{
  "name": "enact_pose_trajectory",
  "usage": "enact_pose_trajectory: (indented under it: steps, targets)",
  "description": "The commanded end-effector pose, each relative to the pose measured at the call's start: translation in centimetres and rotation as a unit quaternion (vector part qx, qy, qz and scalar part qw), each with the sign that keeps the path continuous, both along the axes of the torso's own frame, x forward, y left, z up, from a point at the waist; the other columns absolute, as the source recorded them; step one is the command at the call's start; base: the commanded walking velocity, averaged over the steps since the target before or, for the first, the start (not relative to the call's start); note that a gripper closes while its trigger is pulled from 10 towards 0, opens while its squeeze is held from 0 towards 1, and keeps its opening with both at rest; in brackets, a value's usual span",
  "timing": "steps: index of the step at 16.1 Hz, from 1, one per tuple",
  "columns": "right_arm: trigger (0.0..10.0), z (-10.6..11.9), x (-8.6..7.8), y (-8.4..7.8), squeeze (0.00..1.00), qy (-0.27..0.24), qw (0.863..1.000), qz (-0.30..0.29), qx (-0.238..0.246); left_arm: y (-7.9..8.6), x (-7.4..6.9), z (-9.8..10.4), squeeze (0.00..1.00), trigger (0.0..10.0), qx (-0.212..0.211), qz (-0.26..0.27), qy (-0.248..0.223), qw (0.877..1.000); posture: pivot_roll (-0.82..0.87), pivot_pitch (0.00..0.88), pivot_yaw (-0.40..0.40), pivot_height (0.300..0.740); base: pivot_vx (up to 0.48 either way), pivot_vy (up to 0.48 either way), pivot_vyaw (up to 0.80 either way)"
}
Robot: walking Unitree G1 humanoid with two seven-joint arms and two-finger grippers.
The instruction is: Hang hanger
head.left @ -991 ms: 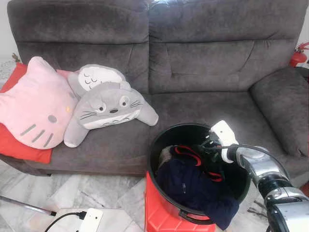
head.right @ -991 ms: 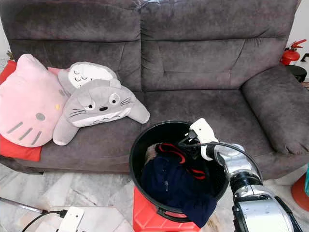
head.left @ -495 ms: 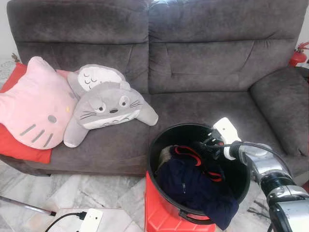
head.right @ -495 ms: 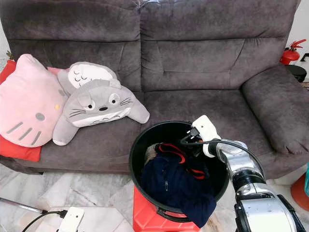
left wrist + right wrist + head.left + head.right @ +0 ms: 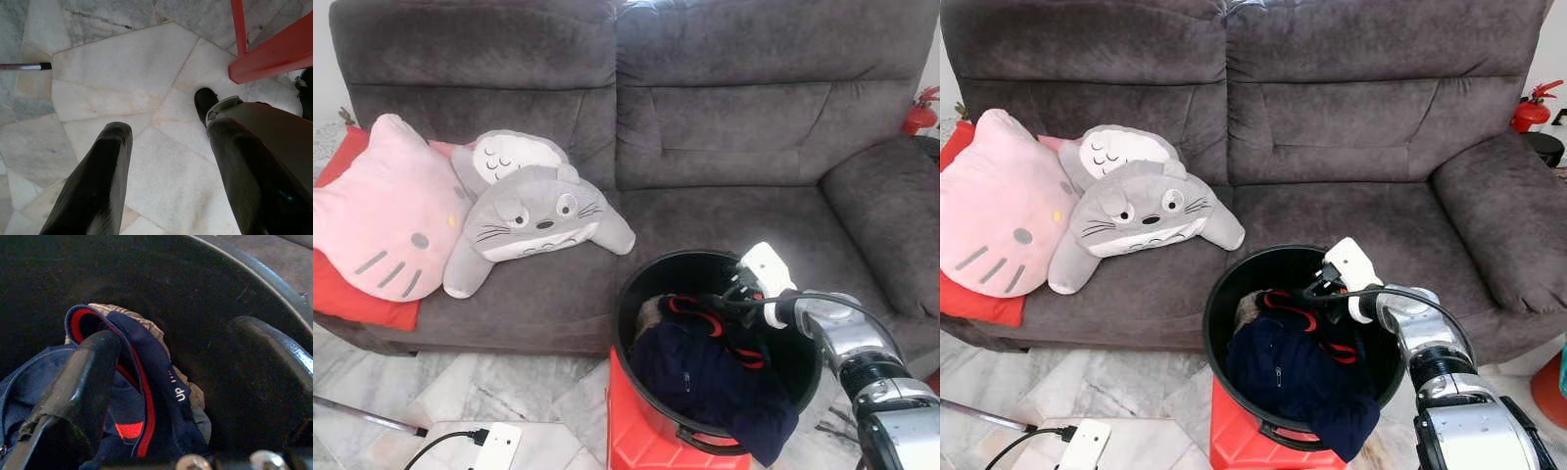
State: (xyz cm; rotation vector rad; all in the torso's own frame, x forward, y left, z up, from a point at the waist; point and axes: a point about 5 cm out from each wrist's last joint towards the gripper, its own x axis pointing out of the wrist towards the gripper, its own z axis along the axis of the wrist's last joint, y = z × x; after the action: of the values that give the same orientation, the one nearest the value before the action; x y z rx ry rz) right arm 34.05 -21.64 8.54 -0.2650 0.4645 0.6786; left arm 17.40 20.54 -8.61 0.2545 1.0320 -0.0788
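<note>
A black bucket (image 5: 636, 284) stands on a red stool (image 5: 631, 431) in front of the grey sofa (image 5: 724, 137). It holds a navy garment (image 5: 695, 377) with a red-lined collar (image 5: 690, 308); part of the cloth hangs over the near rim. My right gripper (image 5: 729, 299) reaches into the bucket from the right, open. In the right wrist view the collar (image 5: 146, 382) lies between its two fingers, against one finger (image 5: 83, 377). My left gripper (image 5: 166, 129) hangs open over the marble floor. I see no hanger.
A pink cat cushion (image 5: 382, 211) and a grey plush toy (image 5: 533, 220) lie on the sofa's left seat. A white power strip with a black cord (image 5: 494, 443) and a thin pole (image 5: 367, 416) lie on the floor at the left. A red fire extinguisher (image 5: 920, 113) stands behind the right armrest.
My right gripper drifted slightly right, then came back to the collar inside the bucket. Everything else stayed put.
</note>
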Motion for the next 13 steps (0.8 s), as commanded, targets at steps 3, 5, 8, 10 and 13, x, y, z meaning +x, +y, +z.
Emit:
enact_pose_trajectory:
  steps: [3, 5, 8, 10, 13]
  targets:
    - [10.0, -0.5, -0.3, 0.2, 0.00, 0.005, 1.000, 0.012, -0.011, 0.2, -0.7, -0.3, 0.00, 10.0, 0.001, 0.002, 0.013, 1.000, -0.10, 0.006, 0.044, 0.740, 0.000, 0.000, 0.00]
    - [10.0, -1.2, -0.6, 0.2, 0.00, 0.015, 0.999, 0.012, -0.035, 0.2, -0.7, -0.3, 0.00, 10.0, 0.002, 0.002, 0.013, 1.000, -0.09, 0.003, 0.043, 0.740, 0.000, 0.000, 0.00]
    - [10.0, -1.6, -0.7, 0.2, 0.00, 0.021, 0.999, 0.001, -0.038, 0.3, -0.7, -0.3, 0.00, 10.0, 0.003, 0.004, 0.012, 1.000, -0.09, 0.012, 0.041, 0.740, 0.000, 0.000, 0.00]
    - [10.0, -1.8, -0.8, 0.2, 0.00, 0.023, 0.999, -0.004, -0.043, 0.3, -0.7, -0.3, 0.00, 10.0, 0.003, 0.006, 0.012, 1.000, -0.09, 0.019, 0.040, 0.740, 0.000, 0.000, 0.00]
    - [10.0, -1.9, -0.7, 0.0, 0.00, 0.022, 0.999, -0.016, -0.047, 0.3, -0.7, -0.3, 0.00, 10.0, 0.002, 0.007, 0.012, 1.000, -0.09, 0.028, 0.040, 0.740, 0.000, 0.000, 0.00]
